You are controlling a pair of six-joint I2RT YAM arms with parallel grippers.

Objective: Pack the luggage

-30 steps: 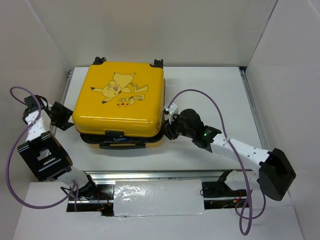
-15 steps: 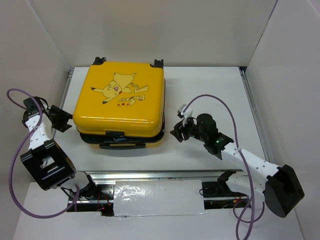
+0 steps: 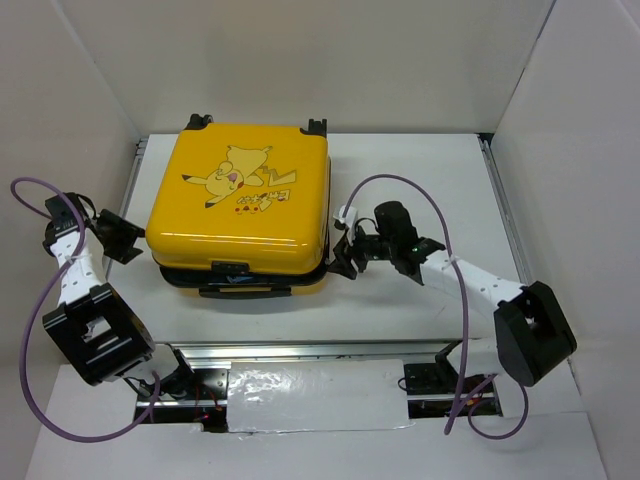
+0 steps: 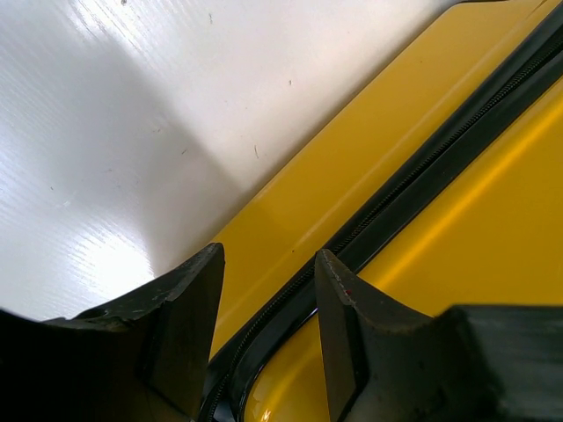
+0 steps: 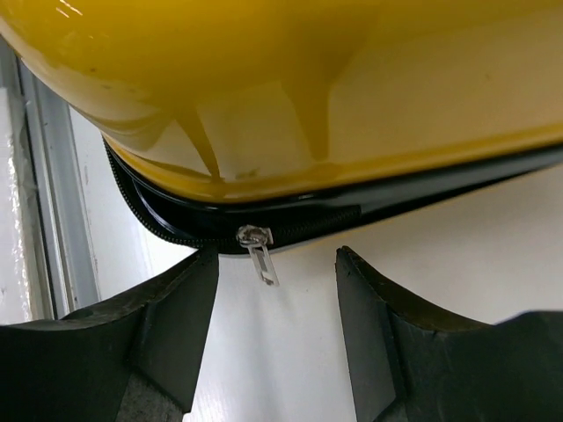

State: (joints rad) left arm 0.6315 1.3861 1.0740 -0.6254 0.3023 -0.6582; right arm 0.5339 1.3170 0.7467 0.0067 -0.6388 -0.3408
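Observation:
The yellow luggage (image 3: 240, 205) lies flat with its Pikachu lid up, and a black zipper seam shows along its sides. My left gripper (image 3: 128, 240) is open at its left edge. In the left wrist view the open gripper (image 4: 268, 255) straddles the black seam (image 4: 413, 180) without gripping it. My right gripper (image 3: 346, 258) is open at the right front corner. In the right wrist view the silver zipper pull (image 5: 262, 262) hangs from the seam just ahead of the open gripper (image 5: 277, 255), free of both fingers.
Black wheels (image 3: 316, 126) stick out at the luggage's far end and a black handle (image 3: 232, 270) at its near side. A metal rail (image 3: 300, 350) runs along the table's near edge. White walls close in the left, back and right.
My right arm pulled back to the right, then returned to the luggage's right front corner. My left gripper drew back slightly to the left. The luggage has not moved.

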